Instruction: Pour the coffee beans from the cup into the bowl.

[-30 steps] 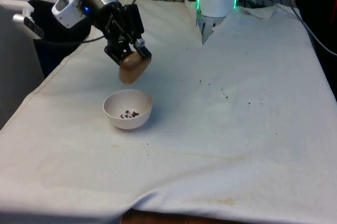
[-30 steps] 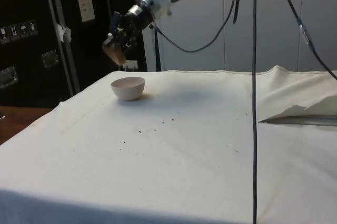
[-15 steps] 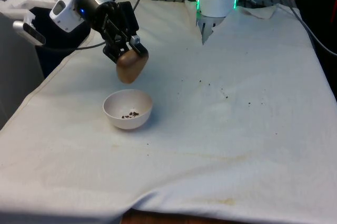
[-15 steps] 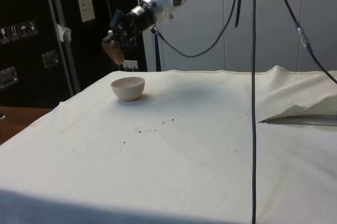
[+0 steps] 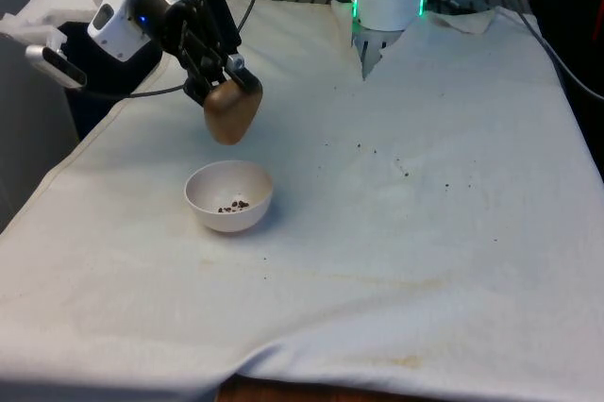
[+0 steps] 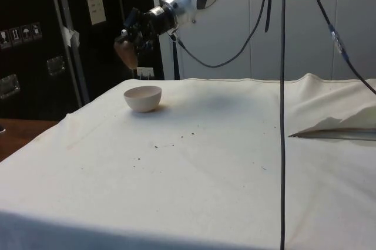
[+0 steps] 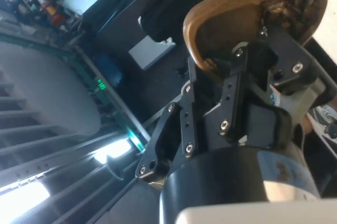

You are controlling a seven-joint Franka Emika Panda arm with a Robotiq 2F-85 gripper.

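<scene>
Your table's white cloth [image 5: 425, 232] is stained near the front edge, with stray dark specks [image 5: 401, 171] mid-table; dark cabinets [image 6: 35, 39] stand behind. The brown wooden cup [image 5: 231, 111] hangs tipped above and just beyond the white bowl [image 5: 229, 196], which holds a few coffee beans [image 5: 232, 205]. The gripper [image 5: 225, 76] pinches the cup. A cabinet label [image 6: 94, 3] is unreadable.
</scene>
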